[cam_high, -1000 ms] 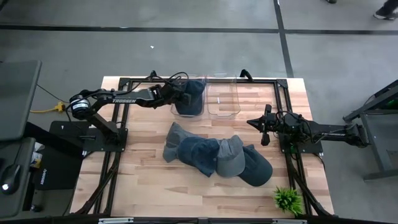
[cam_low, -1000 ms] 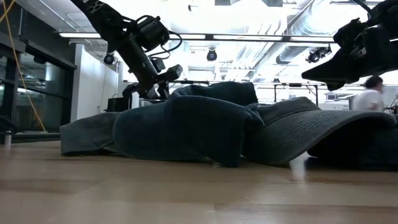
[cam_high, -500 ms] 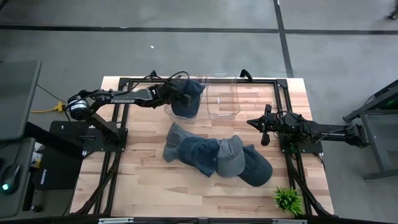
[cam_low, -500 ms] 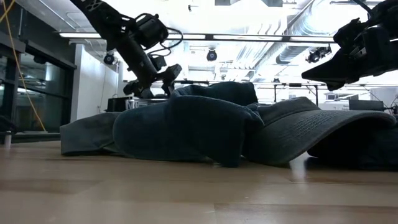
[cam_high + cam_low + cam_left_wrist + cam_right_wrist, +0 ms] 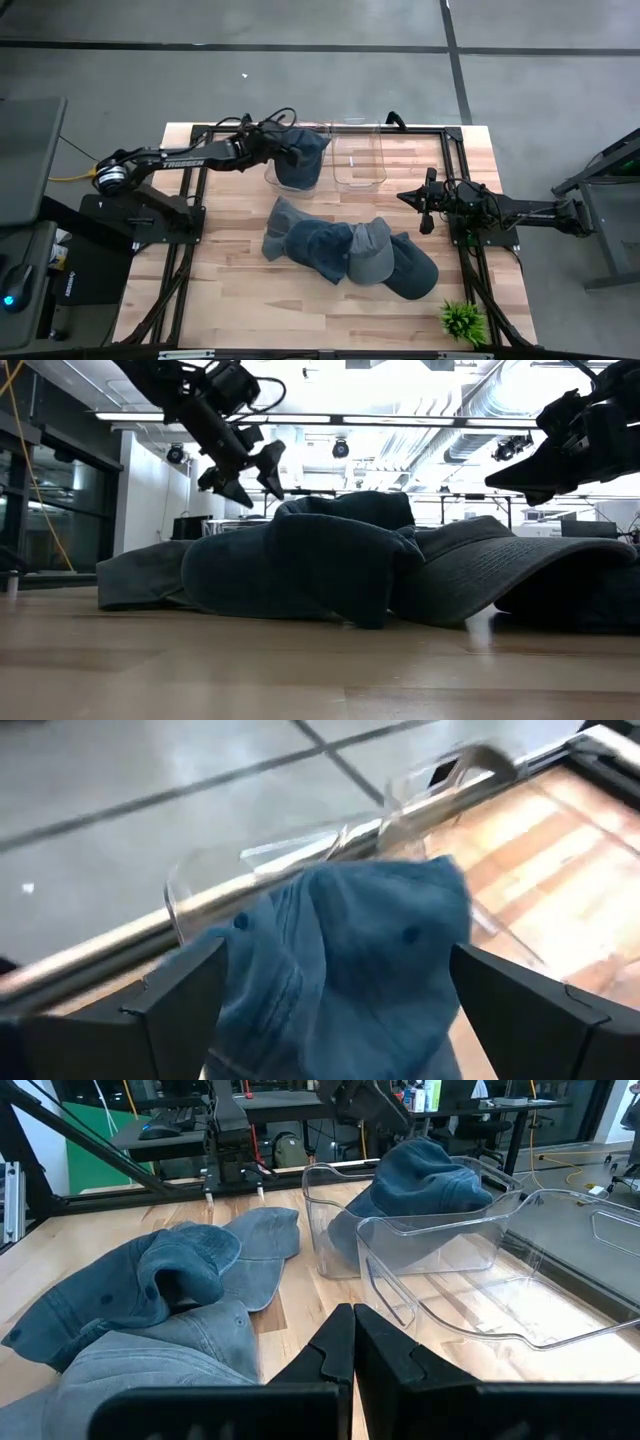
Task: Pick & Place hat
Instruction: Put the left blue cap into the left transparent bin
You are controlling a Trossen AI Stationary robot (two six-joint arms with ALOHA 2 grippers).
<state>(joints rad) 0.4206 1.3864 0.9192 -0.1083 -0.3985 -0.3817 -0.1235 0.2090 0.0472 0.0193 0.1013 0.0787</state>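
Note:
A blue denim hat lies in the left of two clear bins at the table's far side, its crown sticking up above the rim. My left gripper hangs open just above it and touches nothing. In the left wrist view its fingers stand wide on either side of the hat. In the low view the open gripper is clear above the hats. My right gripper waits shut at the table's right side.
Several more denim hats lie overlapping in a pile at mid-table, one of them grey. The second clear bin stands right of the first with nothing in it. A small green plant sits at the near right corner.
My left gripper has opened wide and let go of the blue hat, which stays in the left bin. The gripper has then risen above it and rolled.

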